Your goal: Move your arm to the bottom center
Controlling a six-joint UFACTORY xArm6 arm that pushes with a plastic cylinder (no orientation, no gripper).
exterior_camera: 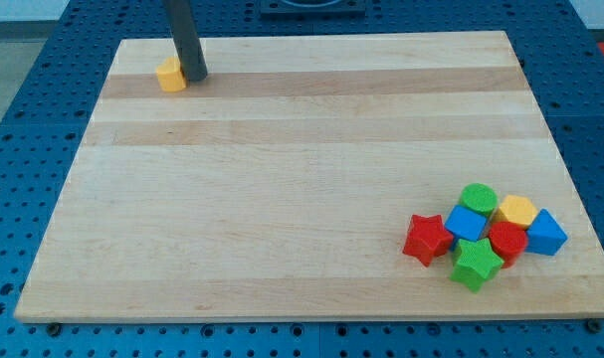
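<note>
Camera view shows the rod's tip (194,76) at the worktop's (282,199) top-left corner, touching the right side of a small yellow block (169,75). The arm carries no jaws, so nothing is grasped or released. The target, the bottom centre of the worktop, lies toward the view's bottom and to the right of the tip, well apart from it. The direct path appears free of blocks. A cluster of 7 sits at bottom right: red star (427,239), green star (476,264), blue cube (467,223), green cylinder (478,197), red block (507,241), yellow block (516,210), blue block (545,234). The rod's upper part is cut off at the view's top.
</note>
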